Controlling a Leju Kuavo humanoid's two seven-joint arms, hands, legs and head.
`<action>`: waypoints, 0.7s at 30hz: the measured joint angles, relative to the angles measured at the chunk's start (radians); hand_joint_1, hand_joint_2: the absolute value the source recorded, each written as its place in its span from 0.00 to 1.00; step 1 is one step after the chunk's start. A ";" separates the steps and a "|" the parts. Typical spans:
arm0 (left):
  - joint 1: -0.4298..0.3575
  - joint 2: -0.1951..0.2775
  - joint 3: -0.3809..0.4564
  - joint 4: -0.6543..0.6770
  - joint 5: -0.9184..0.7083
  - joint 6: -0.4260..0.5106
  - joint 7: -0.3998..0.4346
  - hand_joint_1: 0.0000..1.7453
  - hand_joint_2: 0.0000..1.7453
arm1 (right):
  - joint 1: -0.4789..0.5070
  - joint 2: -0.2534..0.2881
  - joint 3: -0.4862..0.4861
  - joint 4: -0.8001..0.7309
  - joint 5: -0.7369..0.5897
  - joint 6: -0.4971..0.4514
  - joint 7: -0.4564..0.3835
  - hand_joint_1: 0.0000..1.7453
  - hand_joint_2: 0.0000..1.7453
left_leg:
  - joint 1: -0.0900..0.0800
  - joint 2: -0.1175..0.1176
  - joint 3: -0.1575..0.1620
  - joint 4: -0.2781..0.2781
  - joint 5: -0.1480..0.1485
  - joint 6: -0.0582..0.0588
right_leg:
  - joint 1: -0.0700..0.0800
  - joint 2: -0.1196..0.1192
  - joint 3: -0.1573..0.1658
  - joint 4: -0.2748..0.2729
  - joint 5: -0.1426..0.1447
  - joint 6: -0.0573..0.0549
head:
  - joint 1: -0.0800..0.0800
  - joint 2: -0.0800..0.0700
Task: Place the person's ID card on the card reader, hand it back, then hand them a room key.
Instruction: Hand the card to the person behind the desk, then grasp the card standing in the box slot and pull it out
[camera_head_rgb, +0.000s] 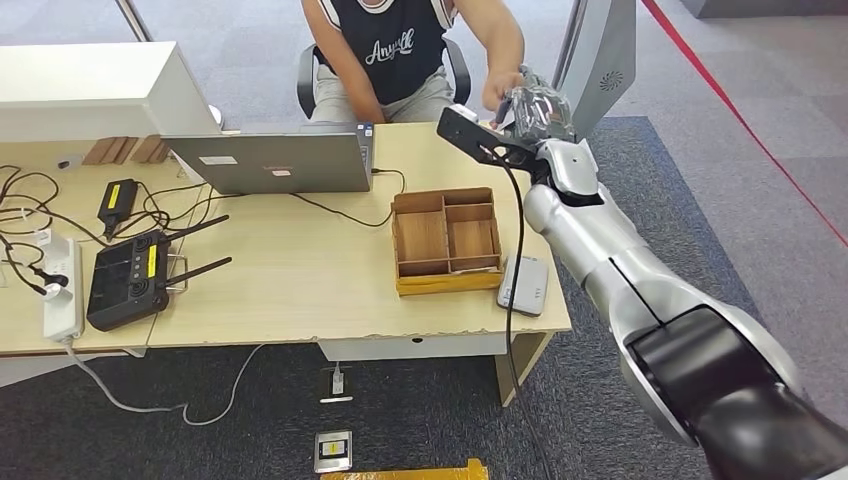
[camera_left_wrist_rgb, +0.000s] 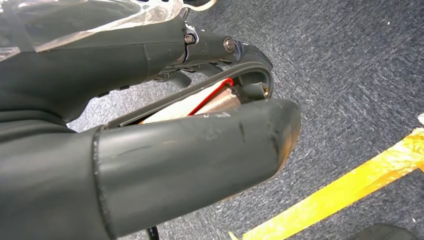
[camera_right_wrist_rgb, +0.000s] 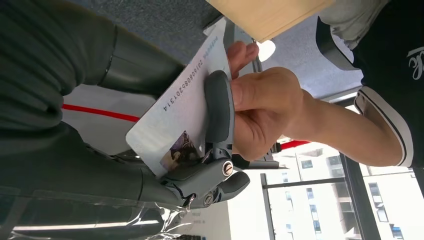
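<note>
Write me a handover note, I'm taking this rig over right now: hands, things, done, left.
Right robot hand: pinches the ID card, which the person's hand also grips, at the desk's far right corner.
Left robot hand: hangs over the carpet, fingers curled, nothing visibly held.
Card reader: on the desk, beside the wooden tray.
Done: cannot tell whether the card was read.
Left: finish the handover, give a room key.

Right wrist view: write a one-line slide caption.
Robot's right hand pinches the ID card while a person's hand grips it too.
</note>
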 joint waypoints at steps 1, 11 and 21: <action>0.000 0.001 0.000 0.000 0.000 0.000 -0.001 0.00 0.00 | 0.000 0.004 0.002 0.010 0.000 -0.003 -0.001 0.00 1.00 | 0.000 0.000 0.000 0.000 0.000 0.000 | 0.000 0.000 0.000 0.000 0.000 0.000 | 0.000 0.000; 0.002 0.003 0.000 0.000 -0.001 -0.001 -0.003 0.00 0.00 | 0.006 0.020 0.017 0.062 0.005 -0.027 0.005 0.00 1.00 | 0.000 0.000 0.000 0.000 0.000 0.000 | 0.000 0.000 0.000 0.000 0.000 0.000 | 0.000 0.000; 0.002 0.003 0.000 0.000 -0.003 -0.002 0.004 0.00 0.00 | 0.009 0.020 0.020 0.075 -0.061 -0.060 -0.059 0.00 1.00 | 0.000 0.000 0.000 0.000 0.000 0.000 | 0.000 0.000 0.000 0.000 0.000 0.000 | 0.000 0.000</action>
